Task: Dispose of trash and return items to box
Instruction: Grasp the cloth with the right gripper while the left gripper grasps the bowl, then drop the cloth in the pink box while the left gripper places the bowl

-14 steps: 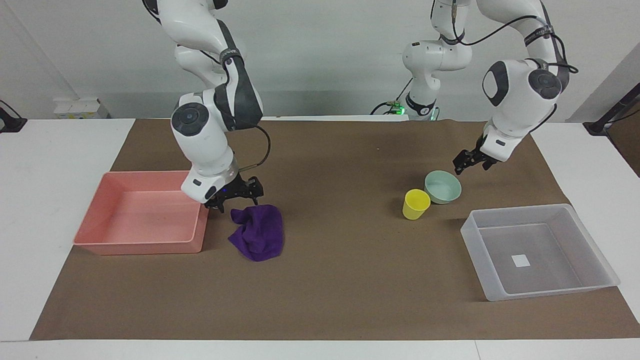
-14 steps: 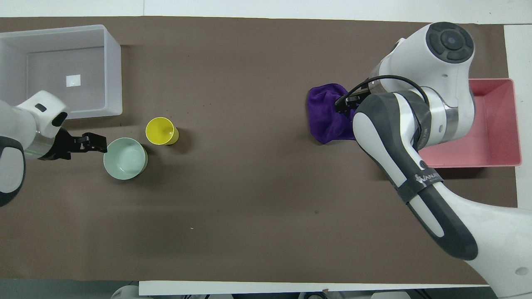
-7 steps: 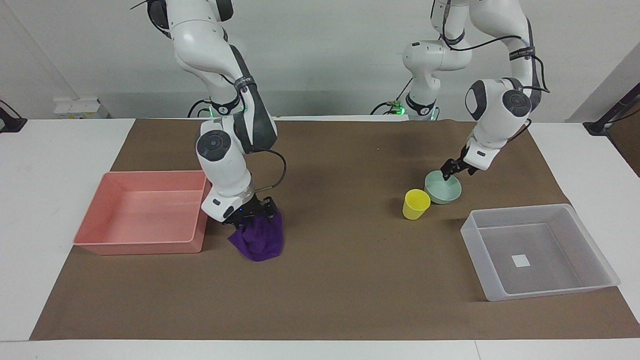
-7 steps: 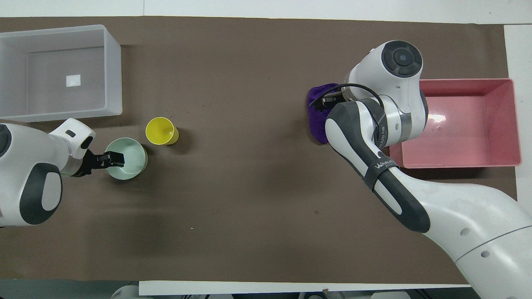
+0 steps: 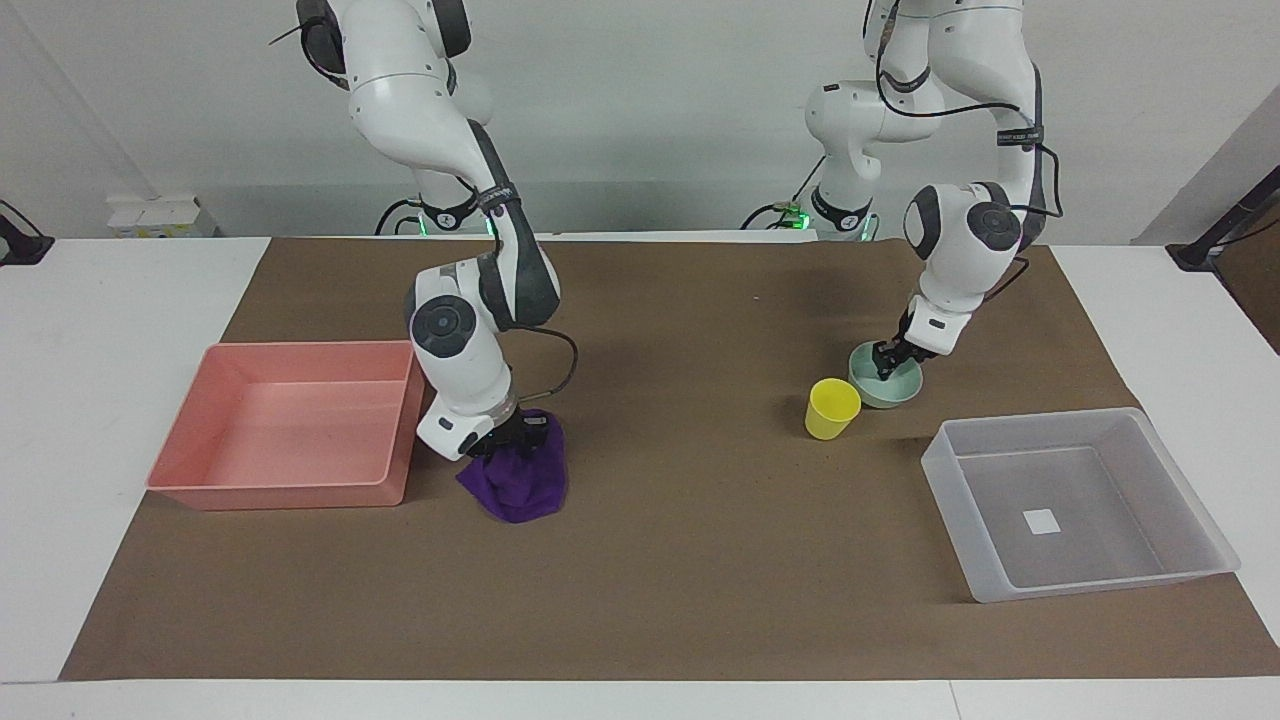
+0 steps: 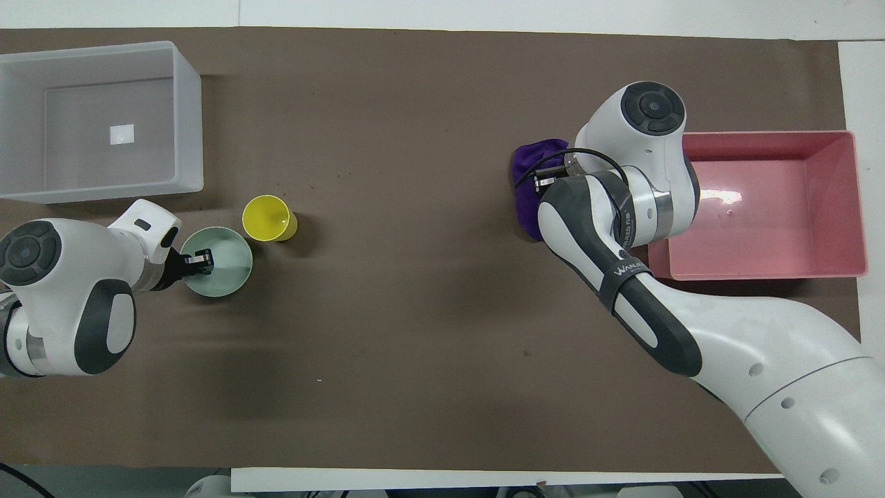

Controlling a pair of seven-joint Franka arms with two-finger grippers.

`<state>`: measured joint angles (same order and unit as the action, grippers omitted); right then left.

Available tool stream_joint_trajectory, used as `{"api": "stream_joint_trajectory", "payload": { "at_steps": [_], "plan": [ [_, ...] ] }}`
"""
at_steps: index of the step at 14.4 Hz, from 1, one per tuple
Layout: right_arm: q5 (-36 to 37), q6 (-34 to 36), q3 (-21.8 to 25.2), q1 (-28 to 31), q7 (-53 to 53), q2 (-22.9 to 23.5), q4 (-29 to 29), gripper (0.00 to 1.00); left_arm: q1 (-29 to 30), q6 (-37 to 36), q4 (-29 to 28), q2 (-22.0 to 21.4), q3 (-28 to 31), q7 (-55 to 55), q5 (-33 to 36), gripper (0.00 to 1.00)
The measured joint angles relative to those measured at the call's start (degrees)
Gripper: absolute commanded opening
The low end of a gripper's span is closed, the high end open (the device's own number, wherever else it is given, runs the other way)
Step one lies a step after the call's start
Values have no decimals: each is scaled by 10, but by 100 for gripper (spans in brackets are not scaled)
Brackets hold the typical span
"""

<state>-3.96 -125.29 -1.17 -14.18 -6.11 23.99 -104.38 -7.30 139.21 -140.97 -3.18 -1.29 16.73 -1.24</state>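
Observation:
The purple rag (image 5: 522, 487) lies crumpled on the brown mat beside the pink tray. My right gripper (image 5: 512, 440) is down on the rag's top, pressed into its folds; in the overhead view my own arm hides most of it. The mint-green bowl (image 5: 903, 387) stands upright beside the yellow cup (image 5: 832, 408). My left gripper (image 5: 885, 362) is down at the bowl's rim on the left side as seen in the overhead view (image 6: 198, 262). The translucent bin (image 5: 1085, 583) with its white sticker holds nothing and lies farther from the robots than the bowl.
The pink tray (image 5: 280, 494) holds nothing and sits at the right arm's end of the table, with a gap of mat between it and the rag. The brown mat (image 5: 680, 560) covers the table's middle. The cup (image 6: 266, 218) stands close against the bowl (image 6: 231, 277).
My right gripper came down from beside the tray onto the rag. My left gripper swung in and dropped to the bowl's rim. Bowl, cup and rag have stayed in place.

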Motion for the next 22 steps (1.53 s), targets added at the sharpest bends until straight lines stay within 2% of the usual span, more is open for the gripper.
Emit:
{"api": "stream_joint_trajectory", "payload": {
  "at_steps": [3, 6, 8, 10, 11, 12, 15, 18, 19, 20, 21, 22],
  "plan": [
    [0, 10, 1, 2, -1, -8, 3, 0, 0, -57, 45, 1, -1, 0, 0, 0],
    [0, 41, 3, 16, -1, -41, 7, 0, 1, -242, 175, -13, 3, -12, 0, 0],
    [0, 67, 3, 26, -1, -74, 9, 0, 12, -312, 259, -24, 9, -22, 0, 0],
    [0, 98, 3, 32, -1, -109, 10, 0, 35, -276, 286, -12, 12, -28, -3, 0],
    [0, 113, 3, 32, -1, -124, 11, 0, 49, -242, 291, 11, 13, -31, -5, 0],
    [0, 130, 3, 32, -1, -138, 13, 0, 63, -214, 308, 48, 14, -36, -9, 0],
    [1, 169, 6, 45, -1, -172, 21, 0, 85, -184, 414, 174, 15, -41, -12, 0],
    [6, 198, 8, 92, 10, -202, 22, 0, 98, -122, 453, 252, 15, -53, -12, 0],
    [7, 206, 8, 111, 23, -210, 22, 0, 102, -111, 456, 267, 15, -65, -12, 10],
    [8, 214, 9, 131, 37, -216, 22, 0, 107, -103, 456, 277, 15, -75, -12, 70],
    [9, 221, 9, 154, 52, -219, 22, 0, 111, -96, 455, 283, 15, -81, -12, 91],
    [9, 223, 10, 179, 72, -221, 20, 0, 114, -94, 455, 286, 15, -84, -12, 92]
  ]
}}
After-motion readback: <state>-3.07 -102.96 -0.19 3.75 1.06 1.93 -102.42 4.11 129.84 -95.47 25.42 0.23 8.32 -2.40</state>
